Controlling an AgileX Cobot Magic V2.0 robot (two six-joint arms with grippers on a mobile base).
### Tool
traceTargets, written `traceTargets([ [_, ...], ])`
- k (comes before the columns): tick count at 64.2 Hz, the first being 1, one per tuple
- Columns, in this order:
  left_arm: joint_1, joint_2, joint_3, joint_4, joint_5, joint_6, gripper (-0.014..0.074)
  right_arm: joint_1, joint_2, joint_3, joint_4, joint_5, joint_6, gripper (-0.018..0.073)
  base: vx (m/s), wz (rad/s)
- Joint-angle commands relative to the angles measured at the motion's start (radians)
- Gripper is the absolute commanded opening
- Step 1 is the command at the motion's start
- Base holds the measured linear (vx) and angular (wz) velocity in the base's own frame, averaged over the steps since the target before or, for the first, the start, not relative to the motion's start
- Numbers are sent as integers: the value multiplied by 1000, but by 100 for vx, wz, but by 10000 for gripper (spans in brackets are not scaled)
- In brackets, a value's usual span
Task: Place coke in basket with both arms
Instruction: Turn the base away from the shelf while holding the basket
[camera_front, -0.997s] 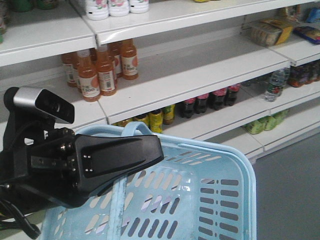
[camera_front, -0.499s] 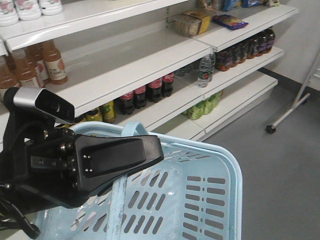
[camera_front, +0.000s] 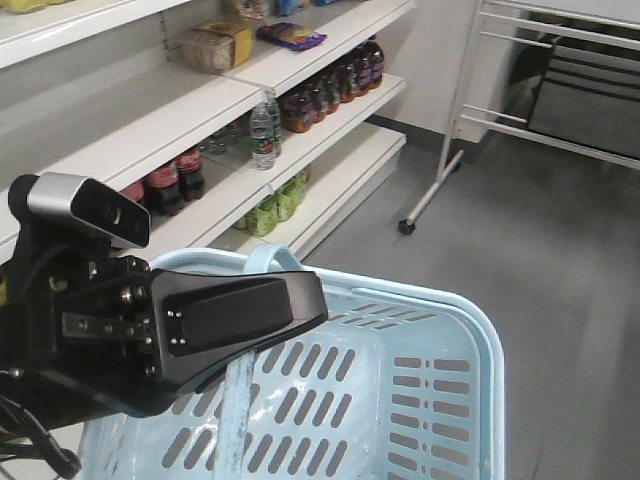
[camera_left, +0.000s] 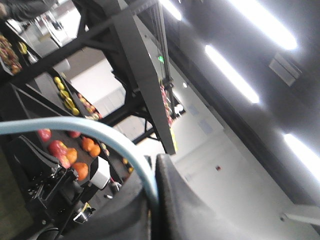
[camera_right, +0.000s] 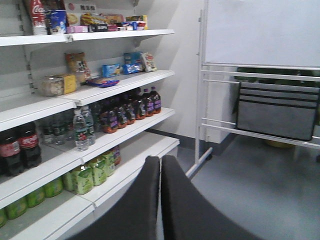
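Shelving (camera_front: 300, 60) has slid toward 10 o'clock in the front view since a second ago, and a white wheeled rack (camera_front: 450, 120) now stands at 1 o'clock, so we judge the base is turning. The basket (camera_front: 440, 400) keeps its place at 6 o'clock. We expect it to be light and springy, best carried by its handle (camera_front: 270, 258). The left gripper (camera_front: 318, 300) sits on that handle, and the left wrist view suggests its jaws are closed around it. The right gripper (camera_right: 160, 172) has its jaws pressed together on nothing. What we take for the coke (camera_right: 37, 14) stands on a lower shelf at 9 o'clock in the right wrist view, beside another. We judge it a smooth, thin-walled bottle, light yet dentable, best gripped around mid-body.
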Motion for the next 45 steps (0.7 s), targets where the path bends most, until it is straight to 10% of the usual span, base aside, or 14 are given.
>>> traceTargets([
  [1,-7,-23,-25,-71,-169,5,-8,-3,-13,6,-4,-75,0,-5,1,-52],
  [45,-7,-23,-25,-71,-169,5,-8,-3,-13,6,-4,-75,0,-5,2,-38],
])
